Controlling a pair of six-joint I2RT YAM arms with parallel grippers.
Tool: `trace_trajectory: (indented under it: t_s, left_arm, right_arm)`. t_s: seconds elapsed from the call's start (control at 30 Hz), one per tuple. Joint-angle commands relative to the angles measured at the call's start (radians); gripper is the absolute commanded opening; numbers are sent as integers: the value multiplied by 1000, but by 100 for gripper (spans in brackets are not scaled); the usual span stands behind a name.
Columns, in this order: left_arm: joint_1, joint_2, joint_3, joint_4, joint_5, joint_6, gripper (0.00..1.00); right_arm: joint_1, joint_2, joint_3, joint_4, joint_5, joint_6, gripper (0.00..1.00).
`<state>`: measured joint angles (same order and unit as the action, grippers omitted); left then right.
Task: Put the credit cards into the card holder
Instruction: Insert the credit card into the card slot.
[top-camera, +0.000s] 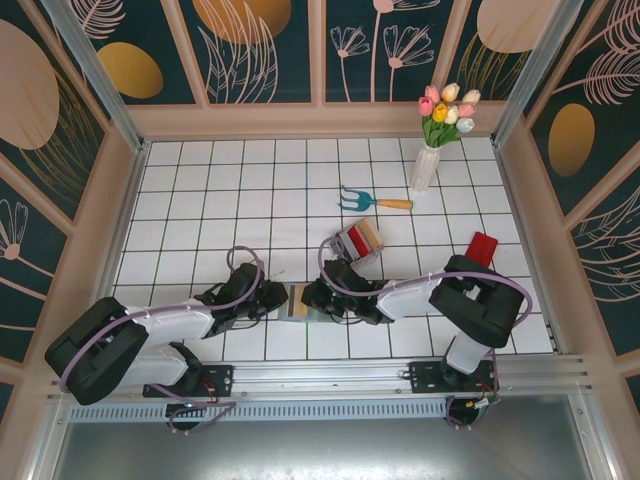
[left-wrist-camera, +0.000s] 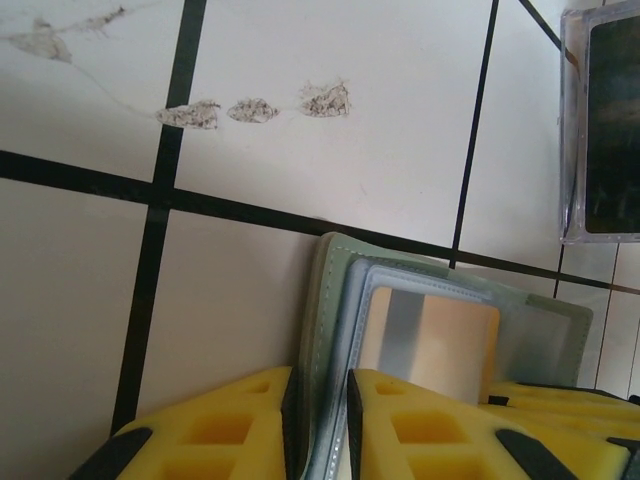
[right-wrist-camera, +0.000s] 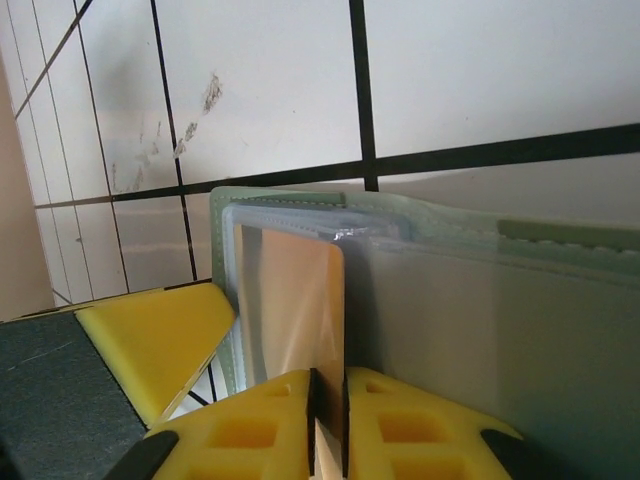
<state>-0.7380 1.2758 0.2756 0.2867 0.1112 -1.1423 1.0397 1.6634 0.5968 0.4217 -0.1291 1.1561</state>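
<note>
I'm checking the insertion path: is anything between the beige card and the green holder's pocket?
Nothing visible. The thin beige plastic card, pinched by the right gripper, already meets the mouth of the clear pocket in the flat sage-green card holder; the left gripper clamps the holder's edge, beside that path.
</note>
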Motion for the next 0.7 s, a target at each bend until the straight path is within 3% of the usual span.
trace_trajectory:
  t_s: [0.0,0.07,0.2,0.33,0.53,0.67]
  left_arm:
    - [-12,-13,-18,-40,22,-19,23]
    - [-12,-15,-17,-50,15,-16,23]
    - [-12,-13,-16,-49,10,-14,23]
    - [-12,-3,-13,-37,22,-12,23]
    - [-13,-13,-22,-30,28,-18,22]
    - [-11,-23,-27,-29,29,-22,22]
  right_arm:
    - [4,-51,13,-100,25,-30,21]
    - [2,-89,4,-147,50,-40,28]
    - [-2,-122,-16,-188,68,-44,30]
    - [-6,-88,1,-168,29,-51,26]
    - [-2,-4,50,-113,-19,-71,13]
    - [0,21,82,-81,-60,-97,11]
